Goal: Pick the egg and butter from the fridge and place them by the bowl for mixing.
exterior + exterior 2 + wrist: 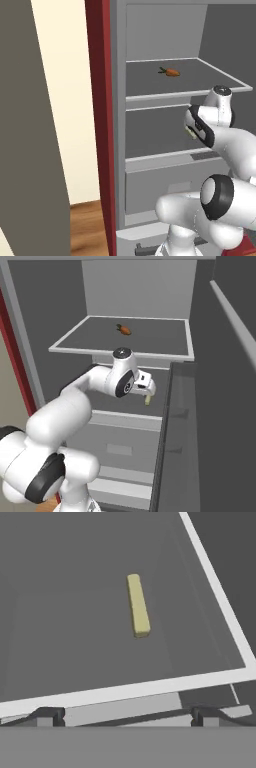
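The fridge (165, 30) stands open, grey inside with pale-edged shelves. The butter (137, 605), a pale yellow stick, lies on the middle shelf (150, 687), a short way in from its front edge. My gripper (125, 717) hovers above that front edge, pointing down at the shelf, open with nothing between its fingers. From the right base camera my hand (144, 382) hangs just over the butter (148, 400), only an end of which peeks out below it. The egg and the bowl are out of view.
An orange carrot (170, 72) with a green top lies on the upper shelf. The open fridge door (230, 406) stands close on the right. The fridge's own dark red outer side (100, 125) is on the left. A grey drawer (120, 448) sits beneath the shelves.
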Available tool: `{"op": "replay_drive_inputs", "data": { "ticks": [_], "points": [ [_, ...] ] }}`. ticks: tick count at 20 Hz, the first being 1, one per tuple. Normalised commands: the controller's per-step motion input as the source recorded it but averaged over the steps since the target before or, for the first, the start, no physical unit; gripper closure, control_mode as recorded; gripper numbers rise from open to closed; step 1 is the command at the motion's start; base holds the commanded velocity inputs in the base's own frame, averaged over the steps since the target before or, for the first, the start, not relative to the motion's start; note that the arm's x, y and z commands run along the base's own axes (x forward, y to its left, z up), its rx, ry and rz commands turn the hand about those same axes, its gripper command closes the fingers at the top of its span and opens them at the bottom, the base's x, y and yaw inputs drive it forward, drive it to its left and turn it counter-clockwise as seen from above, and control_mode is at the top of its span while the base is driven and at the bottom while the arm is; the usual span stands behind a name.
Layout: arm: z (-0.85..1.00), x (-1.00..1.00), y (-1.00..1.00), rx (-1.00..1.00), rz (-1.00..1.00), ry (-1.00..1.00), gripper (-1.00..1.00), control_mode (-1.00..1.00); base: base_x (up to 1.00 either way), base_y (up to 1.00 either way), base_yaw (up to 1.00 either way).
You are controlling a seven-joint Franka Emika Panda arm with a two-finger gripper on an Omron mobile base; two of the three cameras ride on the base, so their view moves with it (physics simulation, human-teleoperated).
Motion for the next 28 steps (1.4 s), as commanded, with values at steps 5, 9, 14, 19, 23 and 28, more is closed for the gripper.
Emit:
{"op": "replay_drive_inputs", "data": {
  "ticks": [5,9,14,19,23,28],
  "points": [
    [-0.30,0.35,-0.09,0.00,0.02,0.00,-1.00,-1.00,0.00,0.00,0.00],
    [-0.29,0.41,-0.03,0.01,0.00,0.00,-1.00,-1.00,0.00,0.00,0.00],
    [-0.23,0.55,-0.09,0.03,0.00,0.03,-1.00,-1.00,0.00,0.00,0.00],
    [-0.24,0.54,-0.13,0.00,0.00,0.06,-1.00,-1.00,0.00,0.00,0.00],
    [-0.19,0.48,-0.26,0.00,0.00,0.07,-1.00,-1.00,0.00,0.00,0.00],
    [-0.21,0.35,-0.21,0.05,0.00,0.02,-1.00,-1.00,0.00,0.00,0.00]
  ]
}}
